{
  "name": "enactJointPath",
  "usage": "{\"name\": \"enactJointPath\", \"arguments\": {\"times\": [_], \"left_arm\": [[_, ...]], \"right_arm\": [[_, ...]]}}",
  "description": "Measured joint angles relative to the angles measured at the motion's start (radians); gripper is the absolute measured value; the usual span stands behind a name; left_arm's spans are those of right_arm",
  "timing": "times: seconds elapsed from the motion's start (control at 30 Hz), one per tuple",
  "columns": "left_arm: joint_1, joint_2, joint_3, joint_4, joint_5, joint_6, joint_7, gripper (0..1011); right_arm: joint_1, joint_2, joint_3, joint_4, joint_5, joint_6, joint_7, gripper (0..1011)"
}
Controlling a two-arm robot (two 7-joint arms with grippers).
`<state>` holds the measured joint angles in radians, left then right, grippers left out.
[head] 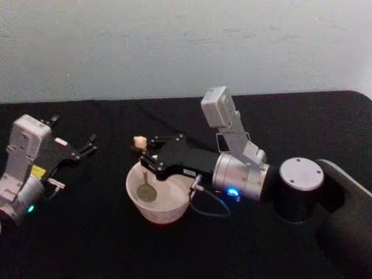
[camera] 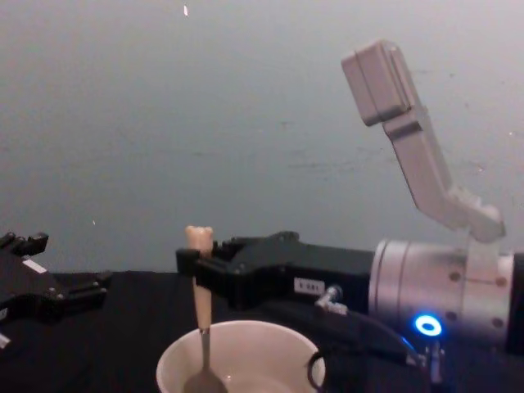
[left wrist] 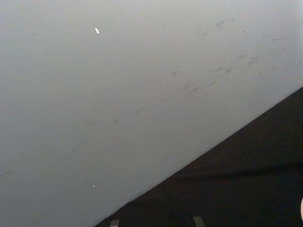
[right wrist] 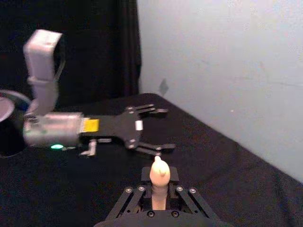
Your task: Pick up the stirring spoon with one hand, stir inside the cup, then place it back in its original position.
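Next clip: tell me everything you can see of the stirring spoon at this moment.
The spoon is slim, with a beige handle topped by a small rounded head, a thin dark shaft and a shiny metal bowl. It stands about upright. The shut right gripper clamps the handle just below the head. Its bowl is down inside the cream cup, low near the bottom; whether it touches cannot be told. The open left gripper sits well apart from it.
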<state>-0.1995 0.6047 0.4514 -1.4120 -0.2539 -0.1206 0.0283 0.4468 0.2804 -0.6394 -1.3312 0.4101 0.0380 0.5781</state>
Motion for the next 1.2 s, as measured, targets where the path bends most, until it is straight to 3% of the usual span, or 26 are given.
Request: {"name": "enactJointPath", "arguments": {"times": [0.2,0.37,0.5,0.8,1.03,1.2], "left_arm": [[0.000,0.000,0.000,0.000,0.000,0.000,0.000,1001],[0.000,0.000,0.000,0.000,0.000,0.000,0.000,1001],[0.000,0.000,0.000,0.000,0.000,0.000,0.000,1001],[0.000,0.000,0.000,0.000,0.000,0.000,0.000,1001],[0.000,0.000,0.000,0.000,0.000,0.000,0.000,1001],[0.000,0.000,0.000,0.000,0.000,0.000,0.000,1001]], "right_arm": [[0.035,-0.032,0.019,0.059,-0.010,-0.008,-0.031,189],[0.046,-0.034,0.035,0.077,-0.021,-0.010,-0.048,189],[0.036,-0.015,0.049,0.062,-0.028,-0.008,-0.052,189],[-0.036,0.065,0.070,-0.049,-0.026,0.017,-0.034,189],[-0.091,0.118,0.065,-0.140,0.003,0.037,0.006,189],[-0.101,0.124,0.046,-0.168,0.020,0.048,0.027,189]]}}
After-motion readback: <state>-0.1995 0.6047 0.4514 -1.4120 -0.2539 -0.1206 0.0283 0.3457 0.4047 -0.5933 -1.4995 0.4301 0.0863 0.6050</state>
